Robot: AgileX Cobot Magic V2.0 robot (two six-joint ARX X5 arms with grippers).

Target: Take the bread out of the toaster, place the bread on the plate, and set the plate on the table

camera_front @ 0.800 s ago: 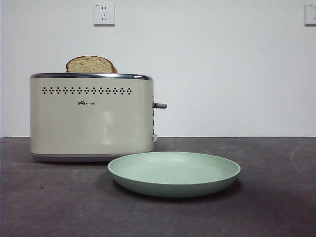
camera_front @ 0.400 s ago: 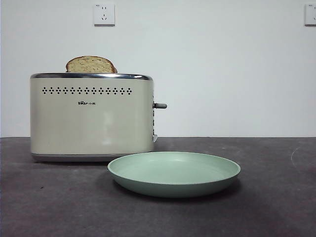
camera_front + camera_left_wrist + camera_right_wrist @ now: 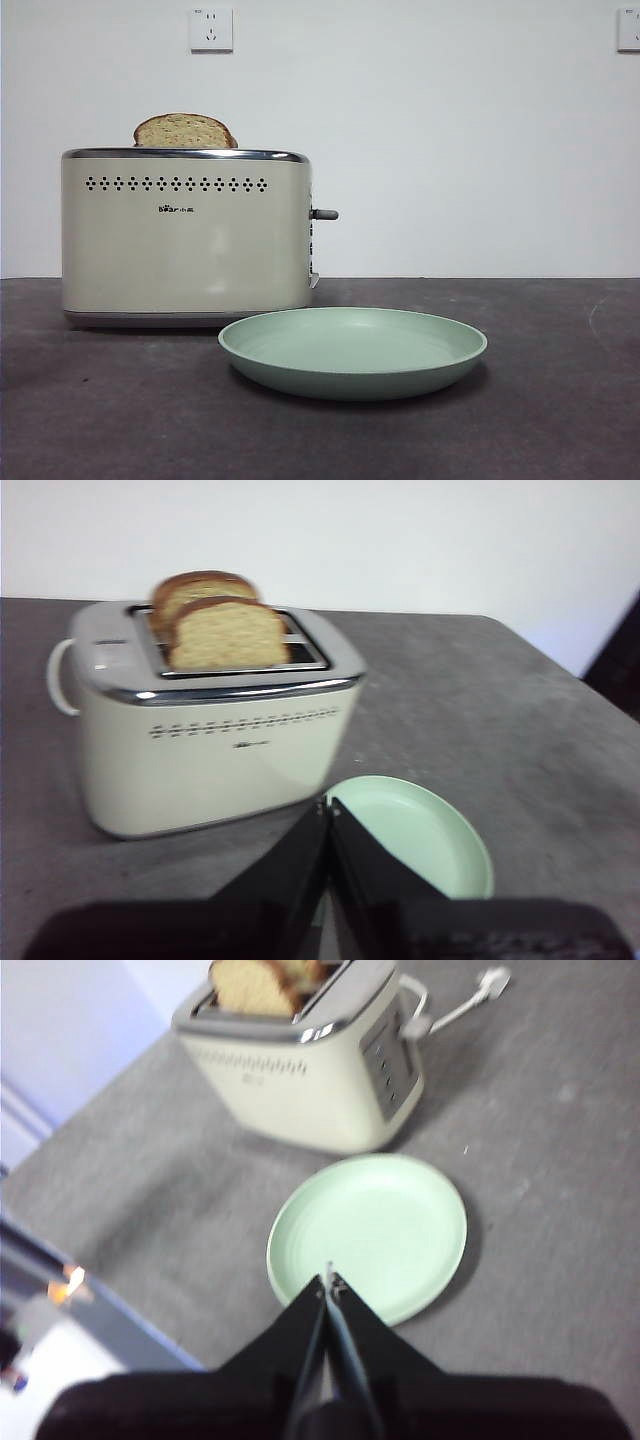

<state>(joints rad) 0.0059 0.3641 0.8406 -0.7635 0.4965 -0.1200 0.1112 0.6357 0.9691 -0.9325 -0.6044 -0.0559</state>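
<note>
The bread (image 3: 228, 634) stands upright in the nearer slot of the toaster (image 3: 215, 750), close in front of a second slice (image 3: 203, 584); the plate (image 3: 352, 351) lies empty on the table (image 3: 560, 420) just beside the toaster. Left gripper (image 3: 330, 815) and right gripper (image 3: 329, 1282) both hang clear above the table, jaws together. Risk: closed jaws cannot straddle the slice, and the narrow gap invites catching the wrong slice; open table lies beyond the plate.
</note>
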